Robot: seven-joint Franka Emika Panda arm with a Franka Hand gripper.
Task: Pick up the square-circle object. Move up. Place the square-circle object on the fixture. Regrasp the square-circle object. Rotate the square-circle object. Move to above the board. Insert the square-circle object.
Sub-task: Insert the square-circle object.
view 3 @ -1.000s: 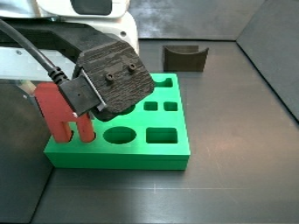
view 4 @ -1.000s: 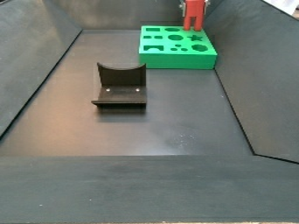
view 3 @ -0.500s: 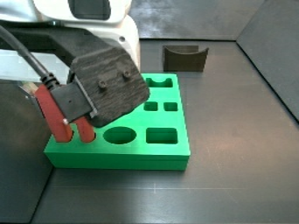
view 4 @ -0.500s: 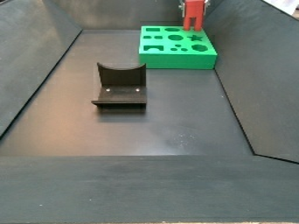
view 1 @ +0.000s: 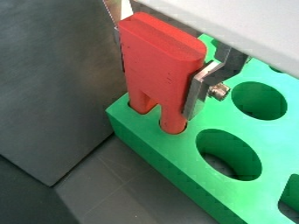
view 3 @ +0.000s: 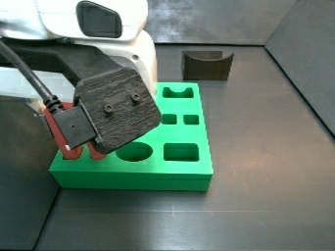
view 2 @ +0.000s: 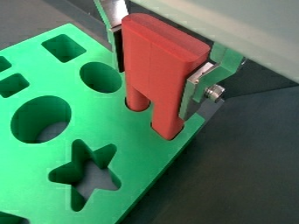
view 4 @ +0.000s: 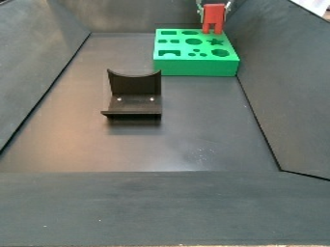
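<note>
Tool [view 1: 163, 66]: two flat silver fingers clamped on the square-circle object [view 1: 158, 74], one plate [view 1: 208, 83] pressed against each narrow end; seen likewise in a wrist view [view 2: 158, 66]. Tool stood over the corner region of the board [view 1: 205, 179], low and close to its top face.

Square-circle object: red, held upright, blocky wide part uppermost between the fingers, two legs pointing down. In both wrist views the legs reached the board's top face at a cut-out near the board's edge; how deep they sat in it could not be told. In a side view the piece [view 3: 59, 132] showed as a red strip beside the dark wrist housing, its lower end at the board's near-left part. In a side view from farther off it [view 4: 213, 16] stood at the board's far corner.

Board [view 2: 70, 188]: bright green slab lying flat on the dark desk [view 4: 180, 145]. Cut-outs noted: star, large round hole, square and rectangular holes in a wrist view; round holes in a wrist view; an oval and a rectangle near the front edge in a side view [view 3: 144, 167]. All holes apart from the one at the red piece appeared unoccupied.

Fixture [view 4: 131, 95]: dark block with curved notch, on the desk, well apart from the board; nothing rested in its notch. Also visible behind the board in a side view [view 3: 207, 64].
</note>
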